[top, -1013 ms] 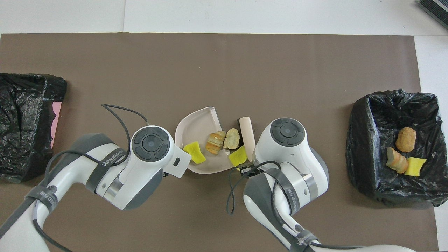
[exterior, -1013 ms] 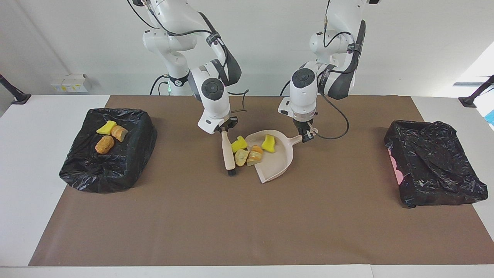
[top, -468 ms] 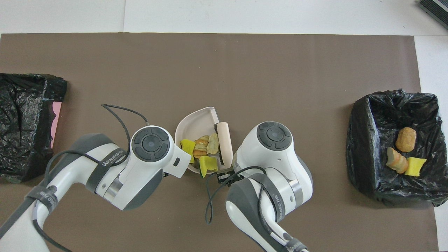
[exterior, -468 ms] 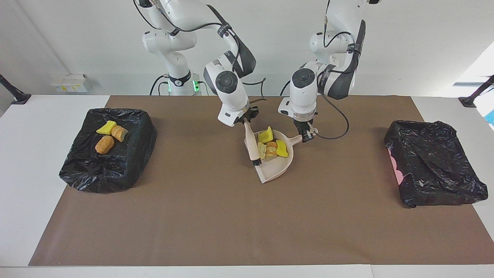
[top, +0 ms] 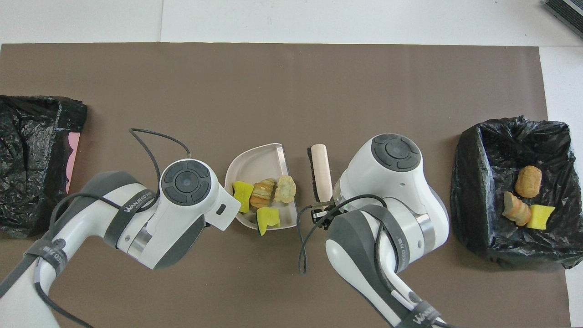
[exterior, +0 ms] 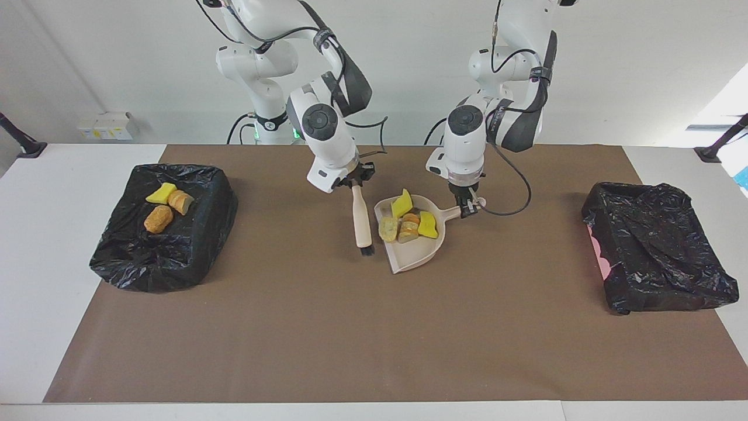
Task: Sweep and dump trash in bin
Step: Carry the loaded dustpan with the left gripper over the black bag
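Beige dustpan (exterior: 416, 248) at mid-table, holding four pieces of trash (exterior: 407, 223) — its handle clamped in the left gripper (exterior: 467, 208). Just beside it, toward the right arm's end, the brush (exterior: 362, 221) hangs clamped in the right gripper (exterior: 355, 180), bristles down. Three more pieces lie in the black-lined bin (exterior: 175, 245) at that end — a second bin (exterior: 660, 257) sits at the left arm's end.

A robotics lab: two white arms (exterior: 327, 88) at a paper-covered table (exterior: 374, 327).
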